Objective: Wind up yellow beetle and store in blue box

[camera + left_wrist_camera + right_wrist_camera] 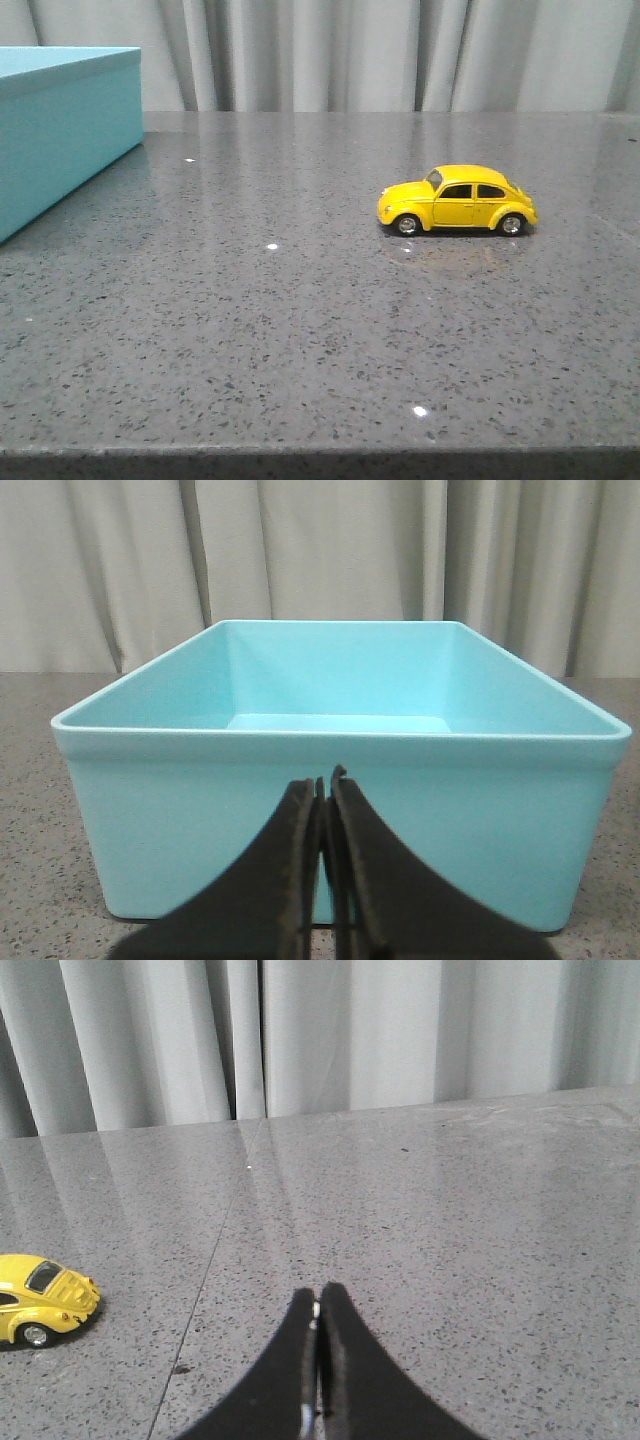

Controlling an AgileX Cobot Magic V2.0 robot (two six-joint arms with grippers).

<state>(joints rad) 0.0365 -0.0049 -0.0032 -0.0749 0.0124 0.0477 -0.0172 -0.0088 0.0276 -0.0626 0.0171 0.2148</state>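
The yellow beetle (457, 201) stands on its wheels on the grey table, right of the middle, nose to the left. It also shows at the edge of the right wrist view (40, 1298). The blue box (60, 130) stands at the far left; the left wrist view shows it open and empty (340, 810). My left gripper (325, 780) is shut and empty, close in front of the box's near wall. My right gripper (318, 1292) is shut and empty, over bare table, apart from the beetle. Neither gripper shows in the front view.
The grey speckled table (300, 330) has its front edge at the bottom of the front view. Pale curtains (350, 50) hang behind the table's far edge.
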